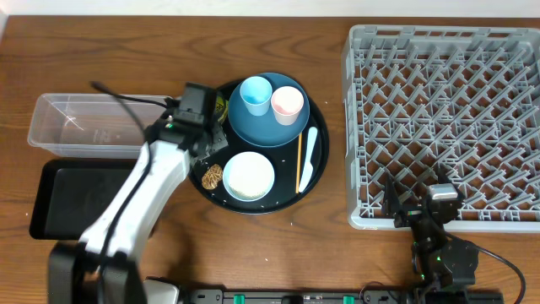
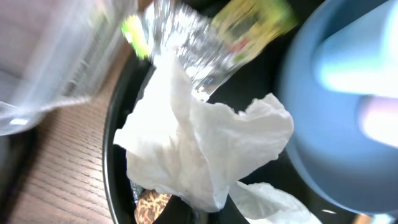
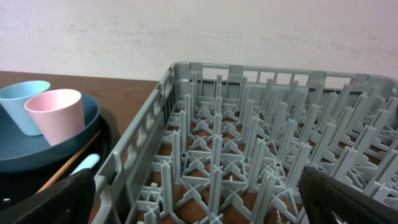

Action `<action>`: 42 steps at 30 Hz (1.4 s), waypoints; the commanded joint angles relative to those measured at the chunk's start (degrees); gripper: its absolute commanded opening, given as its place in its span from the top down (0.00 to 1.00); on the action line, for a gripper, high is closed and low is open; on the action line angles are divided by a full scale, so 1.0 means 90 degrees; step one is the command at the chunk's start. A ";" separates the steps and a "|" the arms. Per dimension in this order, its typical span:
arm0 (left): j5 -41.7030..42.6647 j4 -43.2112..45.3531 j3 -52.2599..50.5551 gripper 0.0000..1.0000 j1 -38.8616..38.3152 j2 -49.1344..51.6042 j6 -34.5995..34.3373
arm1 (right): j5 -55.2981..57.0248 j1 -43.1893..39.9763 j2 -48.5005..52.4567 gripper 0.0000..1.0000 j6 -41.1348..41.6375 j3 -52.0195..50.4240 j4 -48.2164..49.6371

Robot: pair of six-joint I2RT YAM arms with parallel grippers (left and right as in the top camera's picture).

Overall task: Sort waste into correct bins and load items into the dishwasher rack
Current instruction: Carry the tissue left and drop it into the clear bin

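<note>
My left gripper (image 1: 201,142) is over the left side of the round black tray (image 1: 287,181), shut on the crumpled white tissue (image 2: 199,143). Blurred silver foil (image 2: 186,50) and a yellow wrapper (image 2: 249,22) lie beyond the tissue. The brown food piece (image 1: 212,176) sits beside the pale-blue bowl (image 1: 249,176). A dark-blue plate (image 1: 266,127) carries the light-blue cup (image 1: 256,95) and pink cup (image 1: 287,104). The chopstick (image 1: 299,160) and white spoon (image 1: 307,160) lie to the right of them. My right gripper (image 3: 205,196) is open at the near edge of the grey rack (image 1: 447,118).
A clear plastic tub (image 1: 80,122) stands at the left, with a shallow black rectangular tray (image 1: 63,198) just in front of it. My left arm reaches across that tray's right end. Bare wooden table lies between the round tray and the rack.
</note>
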 commanded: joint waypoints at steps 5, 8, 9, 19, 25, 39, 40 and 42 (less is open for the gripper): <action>-0.0719 0.0134 0.0151 0.94 0.0508 -0.1052 0.0112 | 0.0019 0.0032 -0.0005 0.01 -0.0053 -0.0007 -0.0027; -0.0639 0.0163 0.0153 0.94 0.1069 -0.1105 0.0199 | 0.0019 0.0032 -0.0005 0.01 -0.0053 -0.0007 -0.0027; -0.0627 0.0160 0.0153 0.94 0.1277 -0.1081 0.0202 | 0.0019 0.0032 -0.0005 0.01 -0.0053 -0.0007 -0.0027; 0.0114 0.0993 0.0153 0.94 0.3412 -0.0449 0.0797 | 0.0019 0.0032 -0.0005 0.01 -0.0051 -0.0007 -0.0027; 0.0500 0.1821 0.0153 0.94 0.4095 0.0272 0.0797 | 0.0019 0.0032 -0.0005 0.01 -0.0053 -0.0007 -0.0027; 0.0503 0.3167 0.0153 0.27 0.4551 0.1528 0.0933 | 0.0019 0.0032 -0.0005 0.01 -0.0053 -0.0007 -0.0027; 0.0505 0.3196 0.0153 0.27 0.4551 0.1479 0.0942 | 0.0019 0.0029 -0.0005 0.01 -0.0051 -0.0007 -0.0027; 0.0508 0.3206 0.0158 0.27 0.4520 0.1336 0.0947 | 0.0019 0.0032 -0.0005 0.01 -0.0053 -0.0007 -0.0027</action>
